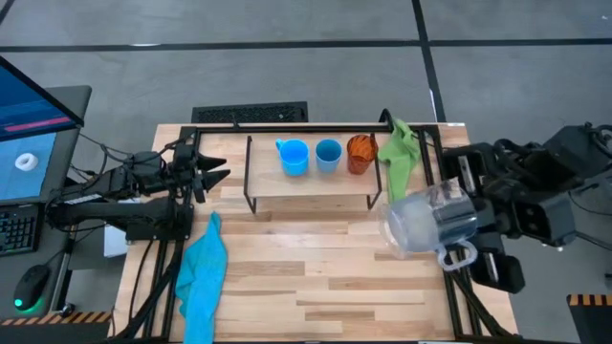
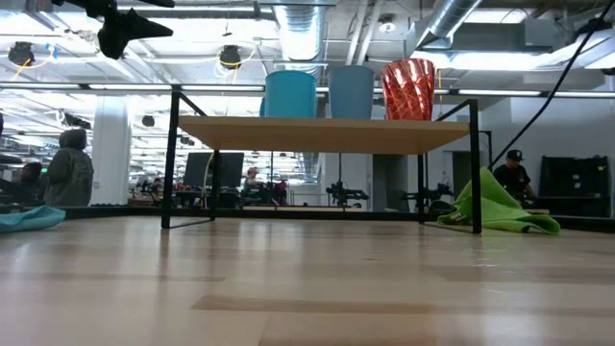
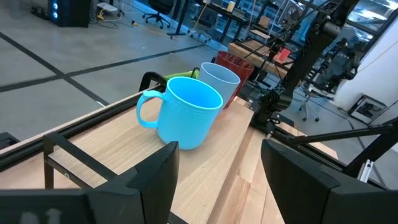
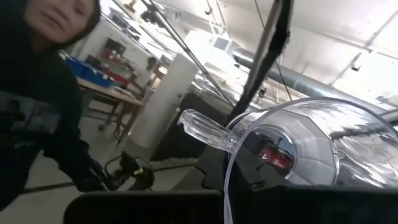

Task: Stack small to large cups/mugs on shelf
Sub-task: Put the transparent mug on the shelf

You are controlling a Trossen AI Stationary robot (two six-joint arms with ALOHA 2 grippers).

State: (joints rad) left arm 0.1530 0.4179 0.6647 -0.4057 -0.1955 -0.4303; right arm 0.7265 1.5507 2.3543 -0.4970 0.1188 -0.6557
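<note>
The shelf (image 1: 311, 186) stands at the table's far middle. On it, left to right, stand a light-blue mug (image 1: 293, 157), a blue cup (image 1: 328, 155) and an orange cup (image 1: 360, 153); all three also show in the low view (image 2: 351, 91). My left gripper (image 1: 222, 170) is open and empty, raised just off the shelf's left end, facing the mug (image 3: 186, 112). My right gripper (image 1: 457, 218) is shut on the clear glass cup (image 1: 421, 222), held high over the table's right side, near the shelf's right end. My right gripper holds the clear glass cup at its end toward the table's right (image 1: 448, 215), coming in about level from that side. The cup itself hides the contact, so which part it has cannot be told. The cup is lifted clear, tipped on its side, its handle (image 1: 457, 256) toward the near edge.
A green cloth (image 1: 400, 153) lies on the table beside the shelf's right end. A blue cloth (image 1: 204, 272) lies at the table's near left. A person shows beyond the table in the right wrist view (image 4: 37, 93). A monitor and keyboard stand left of the table.
</note>
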